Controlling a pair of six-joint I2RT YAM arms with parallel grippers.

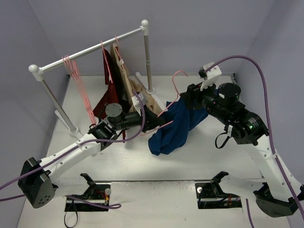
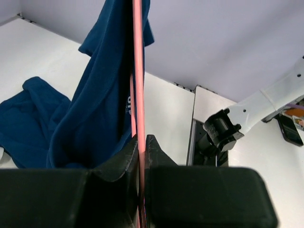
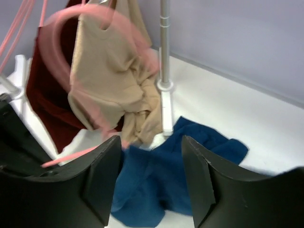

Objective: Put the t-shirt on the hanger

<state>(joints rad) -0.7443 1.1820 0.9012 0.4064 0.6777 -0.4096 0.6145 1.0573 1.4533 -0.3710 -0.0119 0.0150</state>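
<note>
Pose, left arm: reaches from its base at the near-left corner diagonally toward table centre, forearm low, wrist turned so that the left gripper [image 1: 153, 122] points toward the right arm. Its jaws are clamped tight on the hanger [image 2: 138, 71]. In the left wrist view the pink wire runs straight out from between the fingers [image 2: 124, 159] with no gap on either side.

T-shirt [image 1: 168, 130]: navy cloth draped over the hanger just ahead of the left gripper. Part hangs along the wire and the rest is bunched on the table [image 1: 204, 156] below and beyond the fingertips. Cannot tell whether the wire passes through the neck opening.

Pose, right arm: rises from the near-right base, elbow bent high, forearm angled in toward centre, wrist pitched down. The right gripper [image 1: 186, 100] sits at the upper end of the shirt, near the hanger's hook. Its jaws stand wide apart with nothing pinched between them. In the right wrist view, blue cloth lies on the table below the gap, and the hanger's hook shows as a pink blur ahead and to the left of the fingers.

Background, beyond both grippers: clothes rack [image 1: 90, 50] at the far side of the table. A tan garment [image 3: 109, 80] and a dark red garment [image 3: 40, 90] hang from it, with spare pink hangers [image 1: 76, 80] further left on the rail.
</note>
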